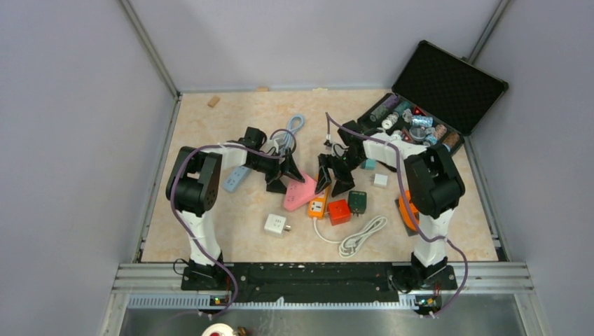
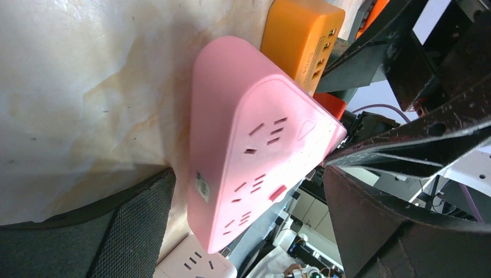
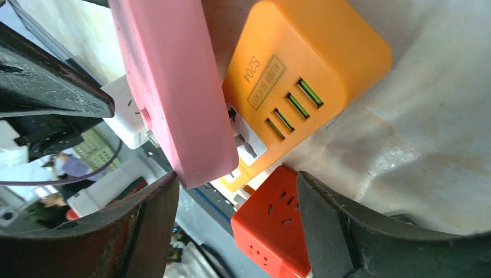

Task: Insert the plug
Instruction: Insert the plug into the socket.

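Observation:
A pink power strip (image 1: 301, 191) lies tilted mid-table, sockets up, between both grippers. My left gripper (image 1: 286, 175) is open at its left end; in the left wrist view the pink strip (image 2: 255, 145) fills the gap between the wide-apart fingers (image 2: 87, 231) of that gripper (image 2: 249, 174). My right gripper (image 1: 333, 178) is open over the strip's right end. In its wrist view the right gripper (image 3: 237, 179) frames the pink tip (image 3: 173, 87), an orange USB socket block (image 3: 301, 75) and a red socket cube (image 3: 272, 231). A white cord (image 1: 357, 236) lies coiled in front; its plug is too small to make out.
An open black case (image 1: 448, 84) of small parts stands at the back right. Around the strip lie a white socket cube (image 1: 276, 224), a dark green adapter (image 1: 357, 201), a light blue strip (image 1: 236, 178) and a blue cable (image 1: 294, 126).

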Available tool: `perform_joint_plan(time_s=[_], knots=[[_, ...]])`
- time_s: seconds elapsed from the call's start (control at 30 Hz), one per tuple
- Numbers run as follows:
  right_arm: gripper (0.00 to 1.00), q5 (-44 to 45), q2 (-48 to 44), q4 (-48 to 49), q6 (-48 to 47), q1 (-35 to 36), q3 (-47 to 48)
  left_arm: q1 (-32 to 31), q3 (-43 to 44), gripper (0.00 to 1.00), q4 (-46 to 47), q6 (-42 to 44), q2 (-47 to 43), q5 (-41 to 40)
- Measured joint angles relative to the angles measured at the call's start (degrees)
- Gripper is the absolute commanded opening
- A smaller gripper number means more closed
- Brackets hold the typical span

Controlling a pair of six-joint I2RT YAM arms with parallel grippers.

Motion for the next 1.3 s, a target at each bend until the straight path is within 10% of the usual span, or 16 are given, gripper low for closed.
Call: perform_joint_plan(time_s=[0.57,1.3], knots=[[0.35,-9.8,2.6,2.7,3.4,-2.4,-2.5,-0.1,1.1,0.99,-1.9,1.3,0.0,-1.1],[0.23,-14.9,6.4,0.7,3.7,-3.6,-1.2,-4.0,7.9,0.99,-12.3,4.8,1.6,-10.2]])
